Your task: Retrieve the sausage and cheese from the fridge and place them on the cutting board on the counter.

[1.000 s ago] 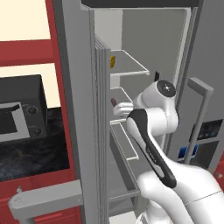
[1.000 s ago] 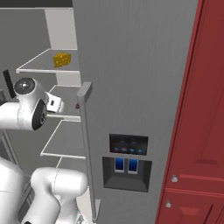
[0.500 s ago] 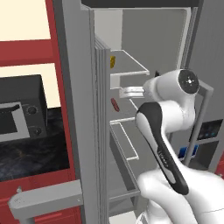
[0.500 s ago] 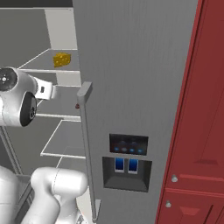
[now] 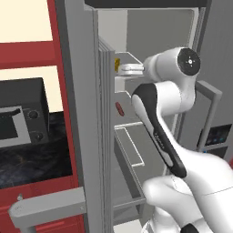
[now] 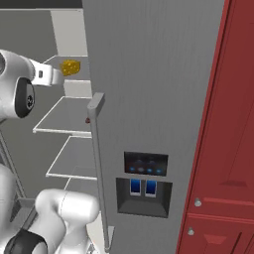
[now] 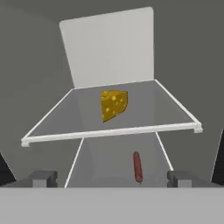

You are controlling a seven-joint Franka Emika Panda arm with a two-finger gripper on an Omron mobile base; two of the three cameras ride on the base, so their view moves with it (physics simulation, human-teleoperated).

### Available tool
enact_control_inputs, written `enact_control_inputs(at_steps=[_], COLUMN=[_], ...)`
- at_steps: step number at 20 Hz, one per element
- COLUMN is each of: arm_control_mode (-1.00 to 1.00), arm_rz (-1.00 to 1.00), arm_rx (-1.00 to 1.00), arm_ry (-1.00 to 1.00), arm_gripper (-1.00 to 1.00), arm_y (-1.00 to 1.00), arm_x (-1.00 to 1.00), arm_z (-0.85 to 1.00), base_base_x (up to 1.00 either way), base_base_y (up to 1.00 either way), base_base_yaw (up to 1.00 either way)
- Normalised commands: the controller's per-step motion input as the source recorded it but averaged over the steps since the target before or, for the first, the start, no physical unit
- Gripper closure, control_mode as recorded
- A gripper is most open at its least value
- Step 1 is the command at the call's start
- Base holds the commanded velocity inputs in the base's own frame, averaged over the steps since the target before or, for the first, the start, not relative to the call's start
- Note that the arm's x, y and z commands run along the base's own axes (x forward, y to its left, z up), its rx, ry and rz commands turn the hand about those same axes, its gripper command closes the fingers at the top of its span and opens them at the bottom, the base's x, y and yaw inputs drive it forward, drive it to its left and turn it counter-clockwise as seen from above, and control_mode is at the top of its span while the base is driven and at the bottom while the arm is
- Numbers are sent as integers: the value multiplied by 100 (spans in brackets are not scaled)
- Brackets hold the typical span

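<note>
A: What is the robot doing inside the open fridge (image 6: pixel 149 74)?

B: The white arm is reaching in toward the white shelves, with the gripper (image 7: pixel 111 177) lining up at the height of the upper shelf (image 7: pixel 113 131). Its jaws are standing wide apart, holding nothing.

A: Where is the food?

B: The yellow cheese (image 7: pixel 113 104) wedge is sitting on that upper shelf, straight ahead of the hand, probably the first target. The sausage (image 7: pixel 137 166), a slim reddish stick, is lying on the shelf below, nearer the front edge.

A: And the tabletop?

B: The black marbled tabletop (image 5: pixel 27 161) is showing to the left of the fridge door; I am seeing no cutting board there.
</note>
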Motion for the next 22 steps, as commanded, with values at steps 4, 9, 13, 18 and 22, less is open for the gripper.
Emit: enact_control_inputs(at_steps=[4,9,13,18,22], arm_control_mode=[-100,-100,-100,-100,-100], arm_rz=[-17,-10,-4,-5,-7], arm_rx=[-15,-8,0,0,0], arm_ry=[0,9,15,11,0], arm_gripper=[-100,-100,-100,-100,-100], arm_y=[47,20,0,2,0], arm_x=[81,88,76,60,60], arm_z=[5,0,0,-22,-14], base_base_x=[0,0,0,0,0], base_base_y=[0,0,0,0,0], base_base_yaw=[0,0,0,0,0])
